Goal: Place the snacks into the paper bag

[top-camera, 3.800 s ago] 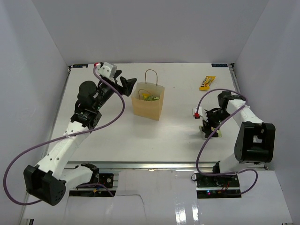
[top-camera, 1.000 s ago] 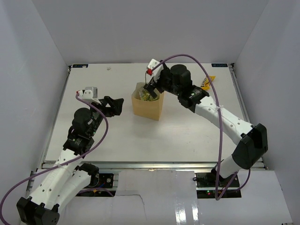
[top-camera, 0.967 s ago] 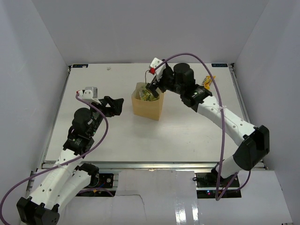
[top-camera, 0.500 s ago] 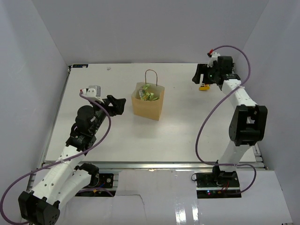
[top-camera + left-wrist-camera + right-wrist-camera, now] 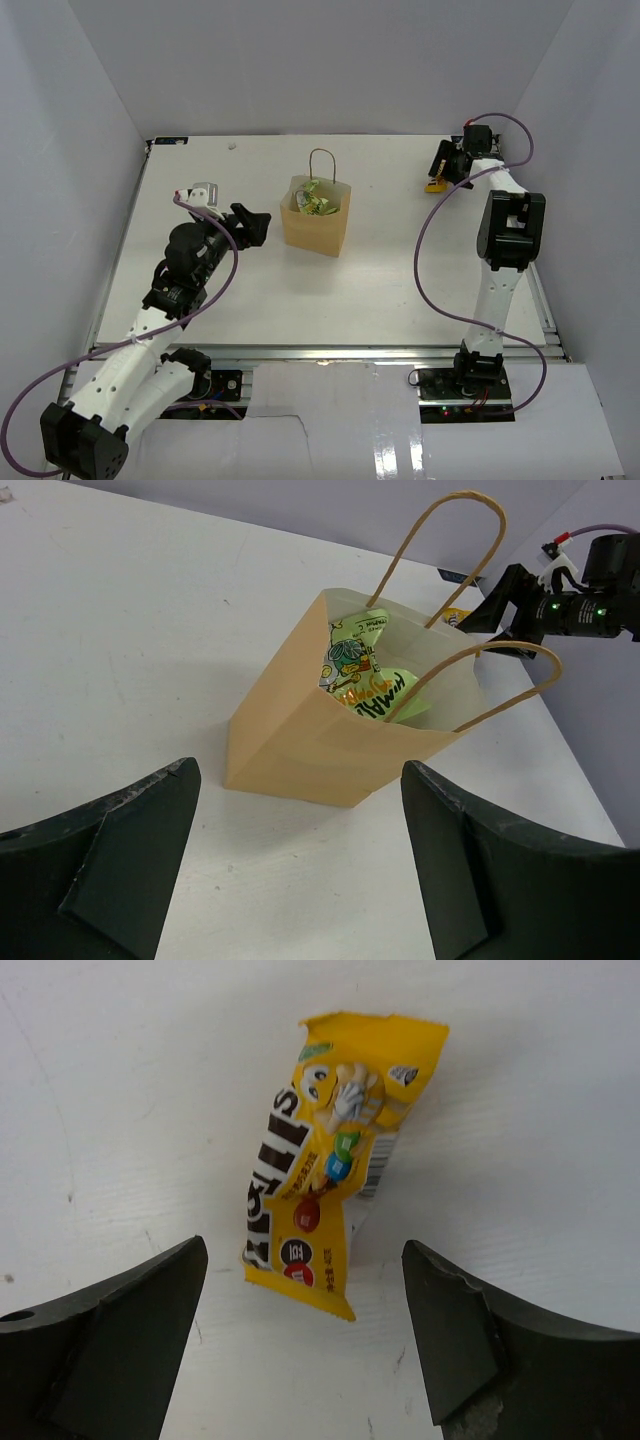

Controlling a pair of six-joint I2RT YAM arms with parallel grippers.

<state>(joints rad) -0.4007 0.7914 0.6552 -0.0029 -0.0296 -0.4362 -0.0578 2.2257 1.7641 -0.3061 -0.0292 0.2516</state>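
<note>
At right gripper (image 5: 300, 1290): spread wide, straddling yellow bar (image 5: 325, 1170) well right of bag (image 5: 330, 750), not yet gripping it. At left gripper (image 5: 255, 228): spread wide, empty, just left of bag. Nearly done, judging by green packets (image 5: 365, 680) inside bag; no other snack seen outside. Cannot count what lies deeper in bag

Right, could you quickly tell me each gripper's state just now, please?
Left gripper: open, empty, facing the paper bag.
Right gripper: open, empty, above the yellow packet.
</note>
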